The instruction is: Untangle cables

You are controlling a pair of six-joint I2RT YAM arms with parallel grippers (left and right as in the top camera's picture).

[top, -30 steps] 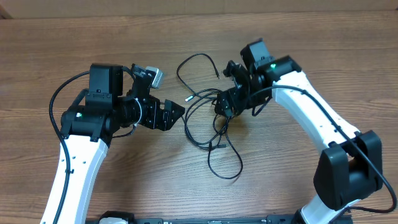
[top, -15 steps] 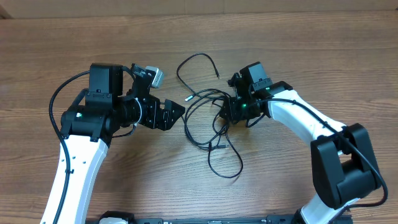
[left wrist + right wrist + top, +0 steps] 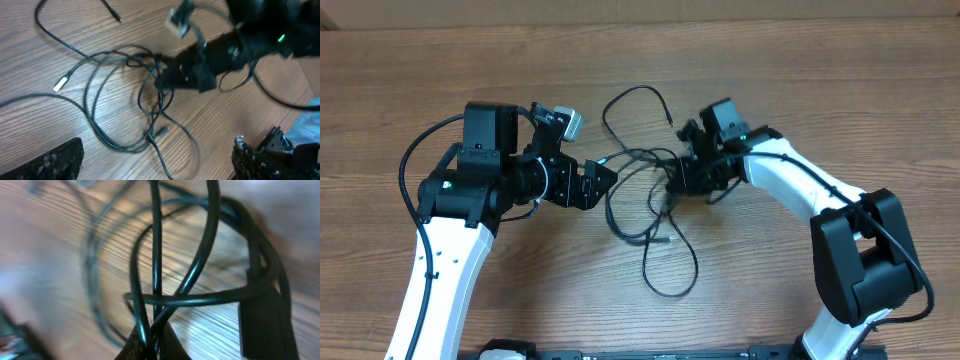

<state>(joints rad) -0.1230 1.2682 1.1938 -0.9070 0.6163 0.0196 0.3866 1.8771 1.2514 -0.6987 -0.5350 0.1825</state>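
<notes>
Since the earlier frame the right gripper [image 3: 674, 186] had dropped onto the cables [image 3: 642, 200] and clamped, and the tangle had slid left toward the left gripper [image 3: 603, 178].

From overhead, the cables lay in loose loops on the wooden table [image 3: 840, 90] between the two arms. The left gripper stood spread wide, holding nothing, just beside the tangle's left edge.

In the left wrist view, the left gripper [image 3: 156, 150] gaped over the loops. The right gripper [image 3: 162, 80] was pinched on the crossed strands at the tangle's middle, and a silvery plug tip [image 3: 59, 83] lay apart.

In the right wrist view, which was blurred, several strands of the cables [image 3: 155, 255] ran into the closed fingertips [image 3: 137, 342] at the bottom edge.
</notes>
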